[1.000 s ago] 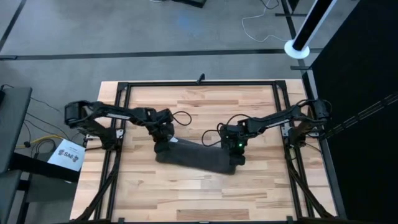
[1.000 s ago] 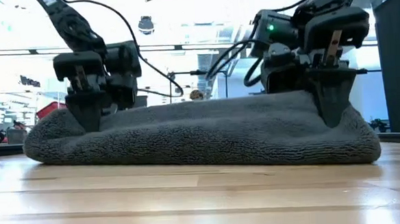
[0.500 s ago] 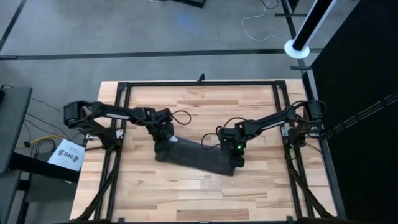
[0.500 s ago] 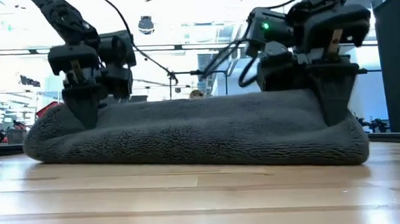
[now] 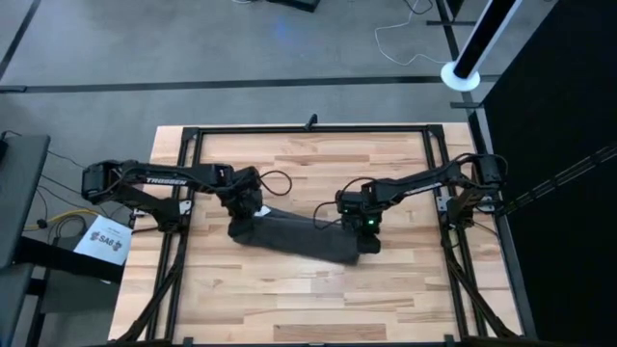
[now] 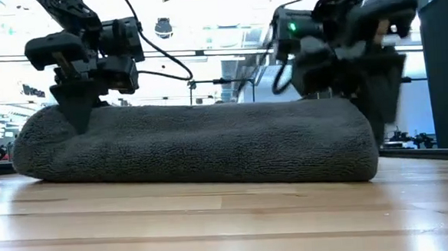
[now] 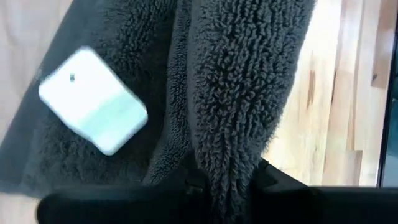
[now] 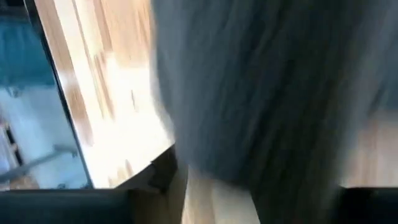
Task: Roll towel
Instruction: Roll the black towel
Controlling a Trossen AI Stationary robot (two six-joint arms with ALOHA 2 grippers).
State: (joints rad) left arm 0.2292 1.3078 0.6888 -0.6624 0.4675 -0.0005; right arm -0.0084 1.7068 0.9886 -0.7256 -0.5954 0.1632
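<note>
The left gripper (image 5: 247, 210) is being held down on the left end of the towel (image 5: 294, 238), a little left of centre in the high view. In the left wrist view a raised fold of terry pile is being clamped between the two dark fingers (image 7: 264, 177), which are being kept together on the cloth. A small white label (image 7: 92, 109) is being shown on the flatter grey cloth beside that fold, towards the left of that frame.

The right gripper (image 5: 367, 234) is being pressed onto the towel's right end, just right of centre in the high view. Its wrist view is being smeared by motion, so whether anything is being pinched there cannot be told. In the low view it (image 6: 376, 94) is being seen at the roll's right end, blurred.

The towel is being shown as a long dark bundle lying slantwise across the middle of the wooden table (image 5: 308, 299), left end higher in the frame than the right. In the low view it (image 6: 194, 146) is being seen as a thick rounded roll resting on the boards, spanning most of the width.
</note>
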